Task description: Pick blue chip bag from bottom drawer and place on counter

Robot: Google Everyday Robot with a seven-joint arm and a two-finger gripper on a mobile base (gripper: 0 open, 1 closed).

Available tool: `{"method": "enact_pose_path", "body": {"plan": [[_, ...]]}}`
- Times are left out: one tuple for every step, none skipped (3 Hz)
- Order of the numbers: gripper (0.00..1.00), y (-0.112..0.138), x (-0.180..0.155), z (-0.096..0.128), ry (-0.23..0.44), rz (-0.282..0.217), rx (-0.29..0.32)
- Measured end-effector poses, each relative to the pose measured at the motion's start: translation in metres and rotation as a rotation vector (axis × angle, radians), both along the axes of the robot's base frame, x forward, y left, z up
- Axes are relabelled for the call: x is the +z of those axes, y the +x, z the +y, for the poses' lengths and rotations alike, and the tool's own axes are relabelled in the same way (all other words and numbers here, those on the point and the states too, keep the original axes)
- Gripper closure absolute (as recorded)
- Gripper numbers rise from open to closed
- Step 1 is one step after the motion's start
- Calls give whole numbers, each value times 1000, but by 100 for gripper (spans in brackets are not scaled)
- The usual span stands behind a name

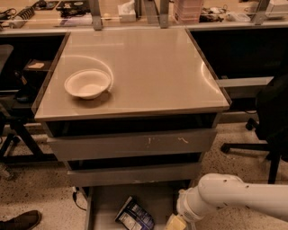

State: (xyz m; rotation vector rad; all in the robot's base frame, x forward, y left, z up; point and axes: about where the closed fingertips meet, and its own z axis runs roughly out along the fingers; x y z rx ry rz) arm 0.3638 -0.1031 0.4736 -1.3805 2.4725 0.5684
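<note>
A: Cropped at lower edge?
B: Yes: blue chip bag (pixel 135 217), bottom drawer (pixel 101 207), and gripper (pixel 176 223) at drawer's right side.
A: Illegible?
B: Bag's print; small clutter on far desk (pixel 54 19).

A speckled stone-like floor (pixel 36 188) is seen at the lower part, from 7 o'clock to 4 o'clock. A long desk (pixel 54 20) is placed along the far side at 12 o'clock, and it is covered with boxes and cables; grey metal posts (pixel 95 9) are fixed on it. A black office chair (pixel 270 117) is found at 3 o'clock, with its wheeled base on the floor. A dark stand (pixel 20 134) is seen at 9 o'clock, and a dark shoe (pixel 20 220) at 7 o'clock. The room is lit by warm, rather dim light. The gripper (pixel 175 223) is located at 5 o'clock, at the bottom edge.
</note>
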Motion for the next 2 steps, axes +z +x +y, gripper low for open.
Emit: {"method": "enact_pose_path", "body": {"plan": [[0, 13, -10, 7, 30, -39, -34], [0, 13, -9, 7, 29, -41, -33]]}}
